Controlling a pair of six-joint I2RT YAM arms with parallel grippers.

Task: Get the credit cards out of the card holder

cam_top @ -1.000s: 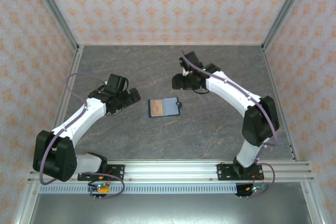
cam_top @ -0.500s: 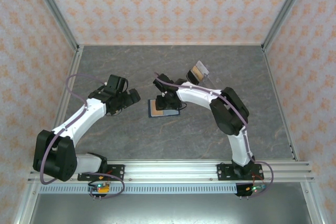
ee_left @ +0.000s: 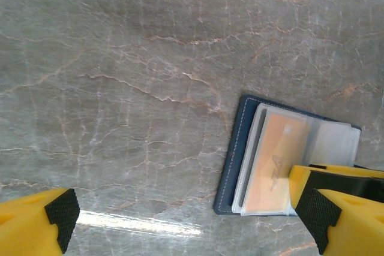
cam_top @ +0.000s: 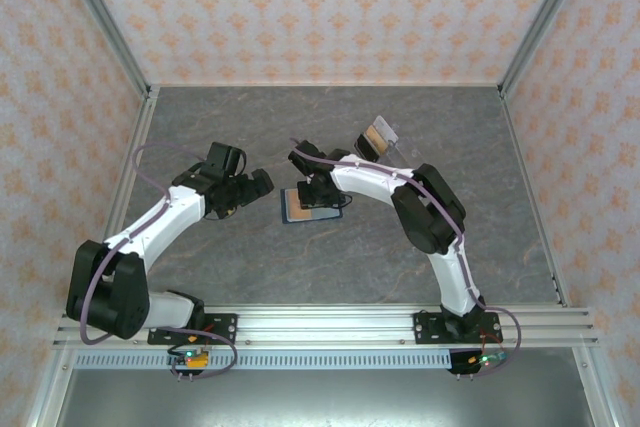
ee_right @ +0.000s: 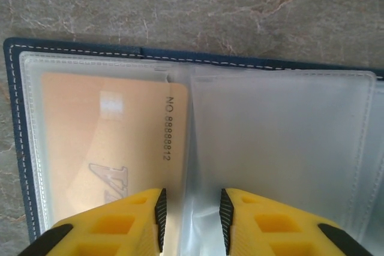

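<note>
Brought right gripper (cam_top: 316,191) left onto navy-blue folding wallet (cam_top: 300,211) at frame centre; brown-and-pale thin cards (cam_top: 378,135) newly lying above-right; left gripper (cam_top: 262,183) edged rightward.

Top view: right end effector (cam_top: 318,190) covers the card holder's (cam_top: 305,213) far edge. Right wrist view: fingers (ee_right: 120,226) hide the orange card's (ee_right: 102,136) lower edge, and the frame crops the holder's right side.

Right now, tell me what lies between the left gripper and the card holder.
The stretch is bare: just grey marble table between the left gripper and the card holder, as the top external view shows.
</note>
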